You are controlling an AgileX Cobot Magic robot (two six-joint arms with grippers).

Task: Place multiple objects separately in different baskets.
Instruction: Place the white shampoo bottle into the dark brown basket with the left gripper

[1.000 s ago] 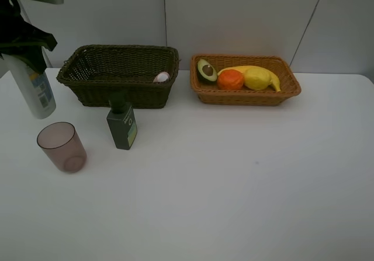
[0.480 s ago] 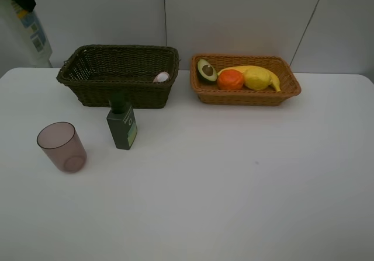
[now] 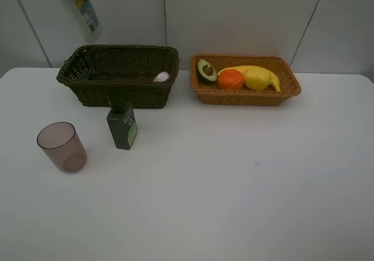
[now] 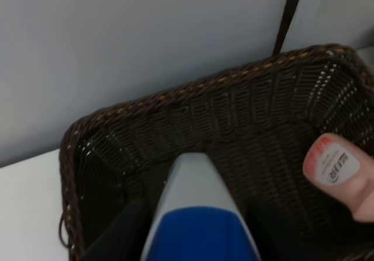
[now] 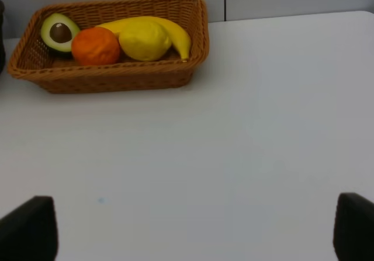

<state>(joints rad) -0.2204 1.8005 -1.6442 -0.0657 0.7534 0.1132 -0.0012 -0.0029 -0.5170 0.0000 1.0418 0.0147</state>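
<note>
White desk, nothing fancy [image 3: 234, 185]: left end effector [image 4: 198, 243] grips the white blue-capped bottle [image 3: 82, 13] high above the dark olive-brown basket [image 3: 125, 94], probably to clear its rim before lowering; right end effector [image 5: 188, 230] hangs open, empty

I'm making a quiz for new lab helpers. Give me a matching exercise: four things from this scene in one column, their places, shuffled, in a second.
Things:
1. white bottle
2. orange
3. green bottle
4. pink bottle

Places:
a. lying in the dark basket
b. standing on the table
c. in the tan basket
d. held up in the air

Pairs: 1-d, 2-c, 3-b, 4-a
</note>
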